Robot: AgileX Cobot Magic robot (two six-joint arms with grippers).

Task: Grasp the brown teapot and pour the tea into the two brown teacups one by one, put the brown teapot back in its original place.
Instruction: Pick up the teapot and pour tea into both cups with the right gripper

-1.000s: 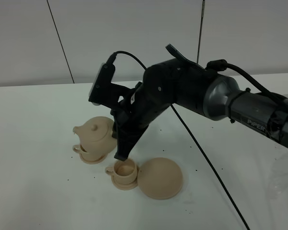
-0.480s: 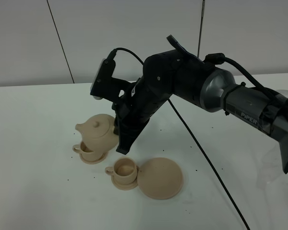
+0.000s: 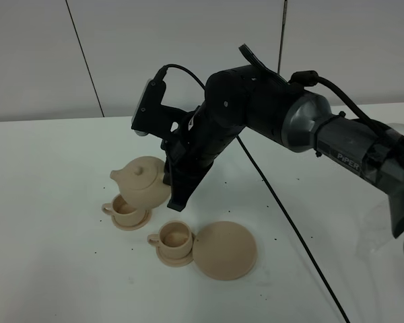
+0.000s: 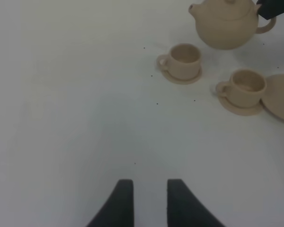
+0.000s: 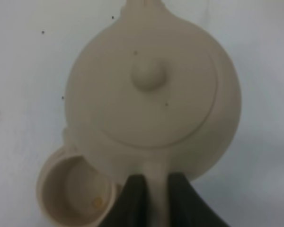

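Your right fingers [image 5: 132,201] are pinching the thin loop handle of the teapot [image 3: 143,180], one dark finger pressed on each side of it. The teapot is a rounded, matte beige-tan pot with a small round knob on its lid and a short stubby spout. It hangs off the bench [image 3: 54,269], close over the farther cup [image 3: 126,212], with the spout pointing away from the arm. From the right wrist view you look down on the smooth lid, and the cup's open mouth shows partly under the pot's belly, with a small yellowish speck inside.

The nearer cup [image 3: 175,237] is of the same dull ceramic, small, with a little side handle. It sits on its own small round saucer, just beside the large flat saucer [image 3: 224,250], which lies bare. The bench is plain white with a few tiny dark specks.

Your left fingers [image 4: 124,204] stand slightly apart, with bench showing between them. They hold nothing and are well apart from the tea set.
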